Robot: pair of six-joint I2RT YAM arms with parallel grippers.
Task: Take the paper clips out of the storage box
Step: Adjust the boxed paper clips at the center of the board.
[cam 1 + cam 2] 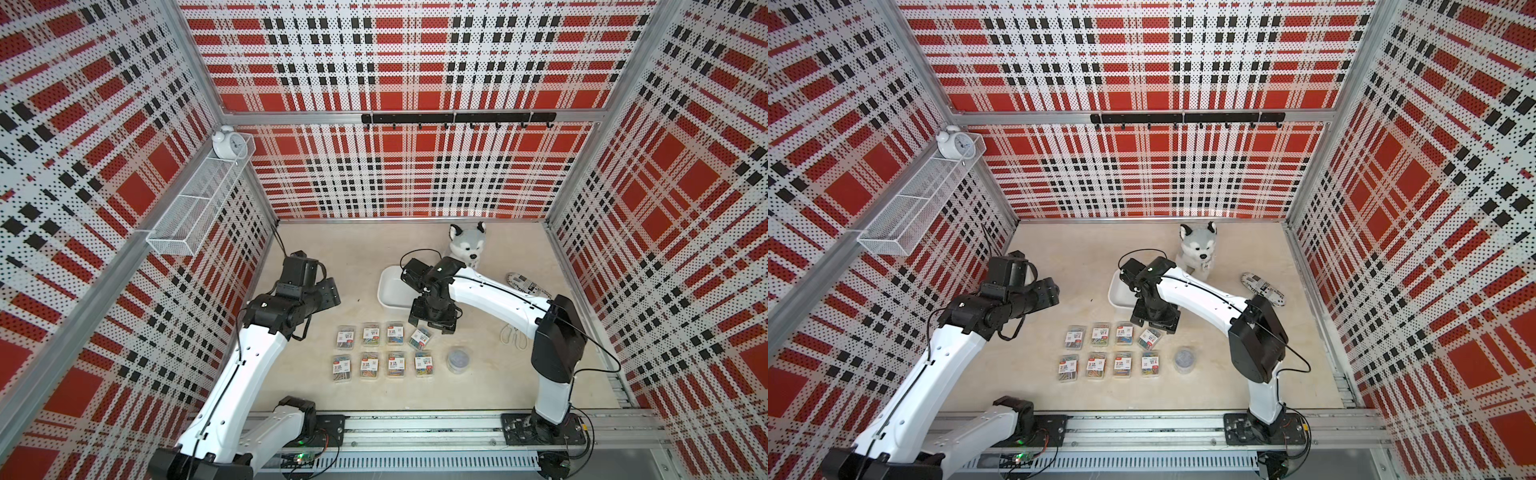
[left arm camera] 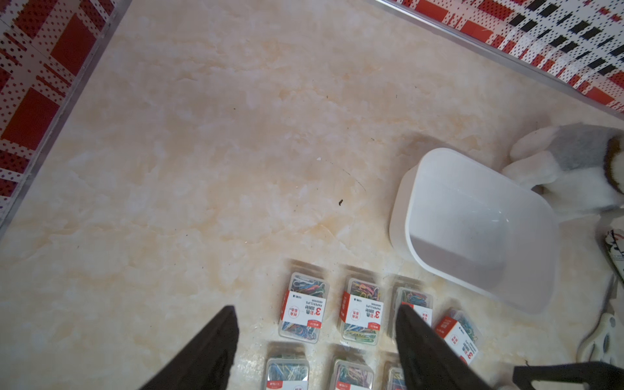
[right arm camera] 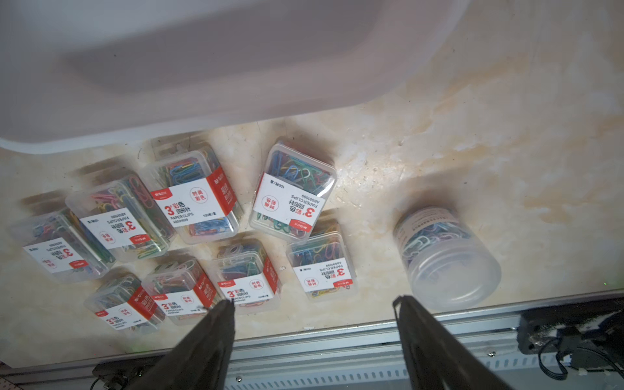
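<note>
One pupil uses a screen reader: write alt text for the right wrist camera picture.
Eight clear cases of coloured paper clips lie in two rows on a marbled tabletop, a round clear tub beside them. The white storage box looms behind, and the right gripper hangs open and empty above.

Left hand (image 2: 315,341) and right hand (image 3: 314,324) — both angled downward, fingers spread apart, holding nothing.

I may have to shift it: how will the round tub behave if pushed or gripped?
The round tub stands upright, so a low push should slide it. Knocked over, its curved wall would probably roll. The smooth clear plastic may slip in a grip. Loose clips show inside, so the weight may shift.
</note>
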